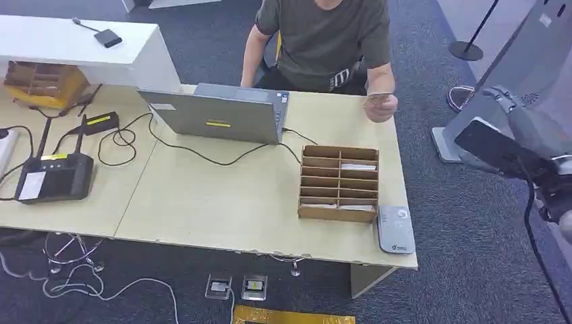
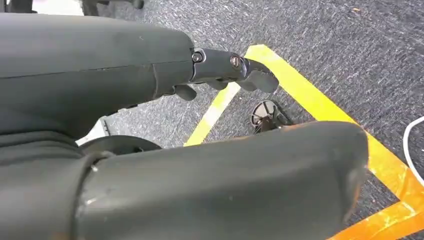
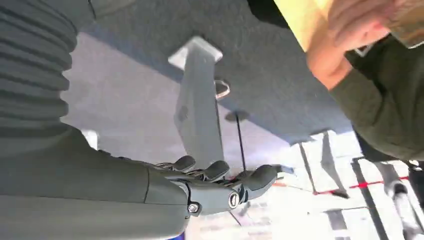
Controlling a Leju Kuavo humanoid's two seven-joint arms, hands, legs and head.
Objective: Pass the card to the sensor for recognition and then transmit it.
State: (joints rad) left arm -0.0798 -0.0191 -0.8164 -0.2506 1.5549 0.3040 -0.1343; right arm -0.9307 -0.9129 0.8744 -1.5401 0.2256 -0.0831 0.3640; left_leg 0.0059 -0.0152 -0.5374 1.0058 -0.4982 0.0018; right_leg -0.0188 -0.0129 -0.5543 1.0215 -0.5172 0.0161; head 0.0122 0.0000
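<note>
card (image 1: 378,99): in the person's hand (image 1: 382,106) at the desk's (image 1: 222,202) far edge, behind the wooden organizer (image 1: 338,183)
sensor (image 1: 395,229): grey pad on desk's front-right corner, right next to organizer
right hand (image 3: 220,182): up off to the side, fingers loose & apart, nothing in it
left hand (image 2: 227,70): hanging over carpet w/ yellow tape (image 2: 300,95), fingers part curled, holding nothing

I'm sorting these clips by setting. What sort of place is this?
Probably an office reception or check-in desk set up for a trial: a person sits behind a desk with a laptop, a wooden card rack and a grey card reader, on grey carpet.
</note>
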